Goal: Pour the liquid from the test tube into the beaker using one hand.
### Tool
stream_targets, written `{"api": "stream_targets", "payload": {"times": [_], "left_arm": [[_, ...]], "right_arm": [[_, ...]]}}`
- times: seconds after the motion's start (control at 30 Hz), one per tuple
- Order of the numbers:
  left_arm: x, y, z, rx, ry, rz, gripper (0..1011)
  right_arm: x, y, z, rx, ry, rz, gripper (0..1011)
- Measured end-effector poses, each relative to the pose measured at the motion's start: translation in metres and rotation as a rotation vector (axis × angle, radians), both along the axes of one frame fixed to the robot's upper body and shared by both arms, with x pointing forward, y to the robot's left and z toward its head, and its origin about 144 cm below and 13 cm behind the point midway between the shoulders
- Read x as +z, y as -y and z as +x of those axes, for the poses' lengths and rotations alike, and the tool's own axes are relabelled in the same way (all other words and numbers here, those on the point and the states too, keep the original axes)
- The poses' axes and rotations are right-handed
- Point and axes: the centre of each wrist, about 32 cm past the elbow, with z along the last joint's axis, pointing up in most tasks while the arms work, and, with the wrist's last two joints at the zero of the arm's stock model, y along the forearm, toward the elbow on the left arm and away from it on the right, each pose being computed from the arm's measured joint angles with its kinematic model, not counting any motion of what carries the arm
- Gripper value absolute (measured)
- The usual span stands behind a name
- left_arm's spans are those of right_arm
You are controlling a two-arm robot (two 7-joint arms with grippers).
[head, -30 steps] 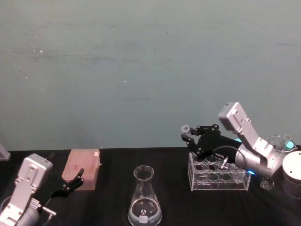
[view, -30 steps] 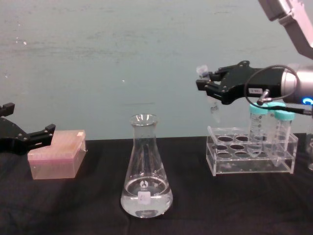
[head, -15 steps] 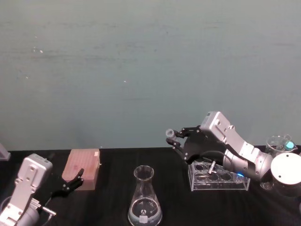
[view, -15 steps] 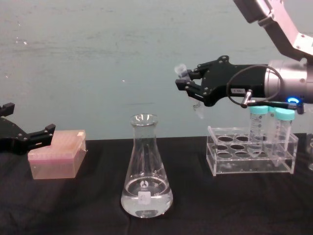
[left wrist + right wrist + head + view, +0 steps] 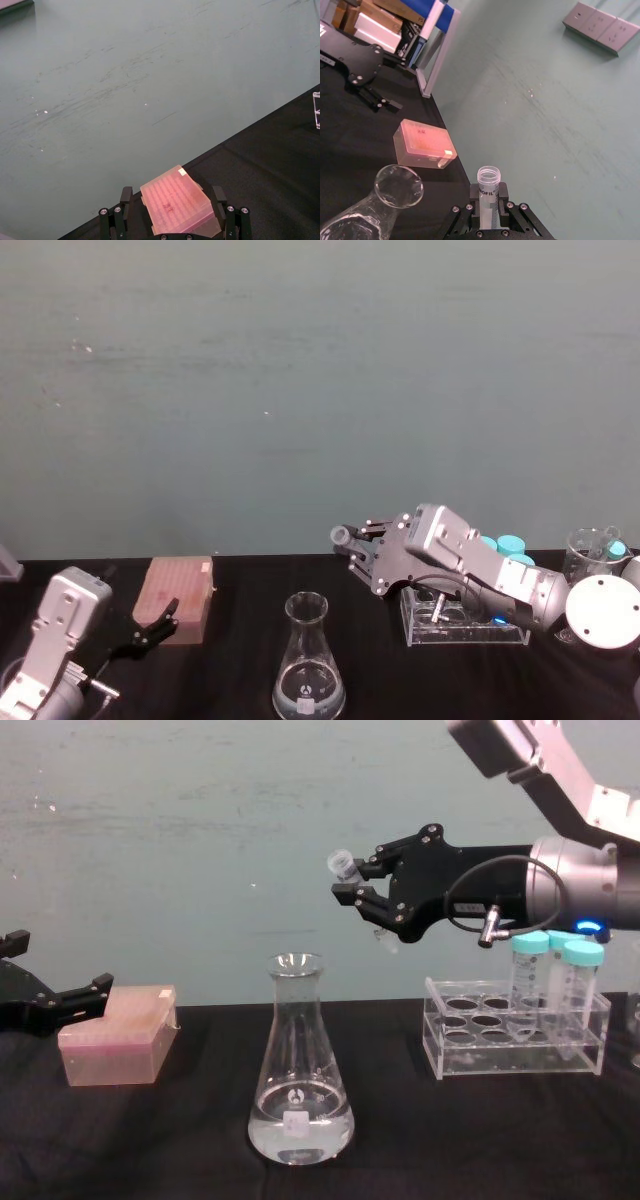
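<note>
While your right arm reaches out above the worktop [image 5: 150, 1150], you have this:
Right tool [image 5: 358, 892]: clenched on the test tube [image 5: 343, 866], which is tilted, rim uppermost.
Beaker [image 5: 298, 1060]: upright, below this tool and to its left, apart from the tube; clear liquid [image 5: 300, 1132] in its base.
Rack [image 5: 515, 1058]: below the tool's wrist.
Left tool [image 5: 171, 212]: spread, near the pink box [image 5: 115, 1045].
</note>
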Motion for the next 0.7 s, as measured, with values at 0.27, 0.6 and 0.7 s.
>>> {"api": "stream_targets", "payload": {"times": [0.27,0.6,0.7], "left_arm": [[0.0,0.0,0.0,0.0,0.0,0.0,1000],[0.0,0.0,0.0,0.0,0.0,0.0,1000],[0.0,0.0,0.0,0.0,0.0,0.0,1000]], "right_arm": [[0.001,-0.004,-0.006,0.021,0.066,-0.04,199],[0.0,-0.012,-0.012,0.058,0.134,-0.106,199],[0.001,-0.015,-0.014,0.067,0.153,-0.124,199]]}}
